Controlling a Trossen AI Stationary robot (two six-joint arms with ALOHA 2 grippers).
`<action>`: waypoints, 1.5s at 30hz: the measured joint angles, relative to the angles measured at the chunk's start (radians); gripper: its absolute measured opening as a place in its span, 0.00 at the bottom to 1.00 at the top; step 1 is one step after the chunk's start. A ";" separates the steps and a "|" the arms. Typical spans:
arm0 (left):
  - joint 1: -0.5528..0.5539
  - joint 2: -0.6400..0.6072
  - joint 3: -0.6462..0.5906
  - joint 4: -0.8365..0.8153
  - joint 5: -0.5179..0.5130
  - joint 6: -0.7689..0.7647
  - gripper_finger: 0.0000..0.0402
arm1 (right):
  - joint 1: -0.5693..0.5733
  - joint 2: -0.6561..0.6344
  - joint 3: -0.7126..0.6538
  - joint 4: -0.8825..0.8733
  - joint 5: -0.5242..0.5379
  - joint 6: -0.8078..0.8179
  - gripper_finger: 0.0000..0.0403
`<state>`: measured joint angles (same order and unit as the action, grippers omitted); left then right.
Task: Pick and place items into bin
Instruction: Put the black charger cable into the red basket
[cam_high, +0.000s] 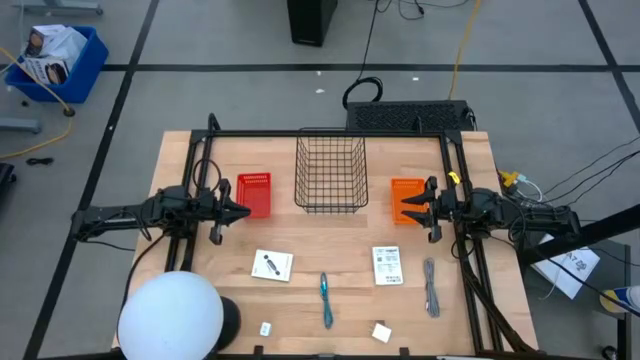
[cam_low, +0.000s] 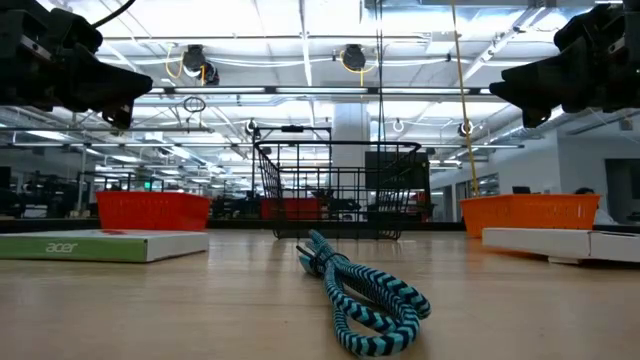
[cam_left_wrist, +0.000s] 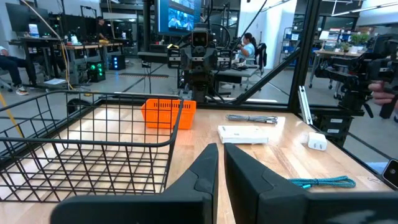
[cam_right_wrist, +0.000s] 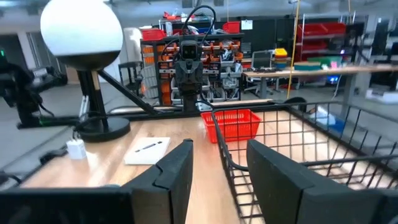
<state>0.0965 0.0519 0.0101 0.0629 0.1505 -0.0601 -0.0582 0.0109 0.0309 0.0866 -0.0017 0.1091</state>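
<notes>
The items lie on the near half of the wooden table: two flat white boxes with dark print (cam_high: 271, 265) (cam_high: 388, 265), a teal braided cord (cam_high: 326, 298), a bundled grey cord (cam_high: 431, 288) and two tiny white blocks (cam_high: 266, 328) (cam_high: 381, 332). A black wire basket (cam_high: 330, 175) stands at the far middle, between a red bin (cam_high: 255, 193) and an orange bin (cam_high: 407, 198). My left gripper (cam_high: 247, 211) hovers level beside the red bin, its fingers (cam_left_wrist: 205, 171) together and holding nothing. My right gripper (cam_high: 401, 212) hovers level by the orange bin, open and holding nothing (cam_right_wrist: 219, 149).
A lamp with a white globe (cam_high: 172, 315) stands at the table's near left corner. A black frame (cam_high: 330, 133) runs along the far edge and down both sides. Bare wood lies between the basket and the row of items.
</notes>
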 joint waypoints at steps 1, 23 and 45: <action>0.000 0.000 0.000 0.000 0.000 0.000 0.08 | 0.000 0.000 0.000 0.015 0.000 0.052 0.35; 0.000 0.000 0.000 0.001 -0.128 0.263 0.08 | 0.046 0.028 0.000 0.131 -0.024 0.452 0.35; 0.000 0.000 0.001 0.232 -0.152 -0.100 0.08 | 0.379 0.819 0.430 0.059 0.284 0.402 0.35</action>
<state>0.0967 0.0517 0.0109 0.2947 -0.0013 -0.1600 0.3213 0.8299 0.4607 0.1455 0.2821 0.5108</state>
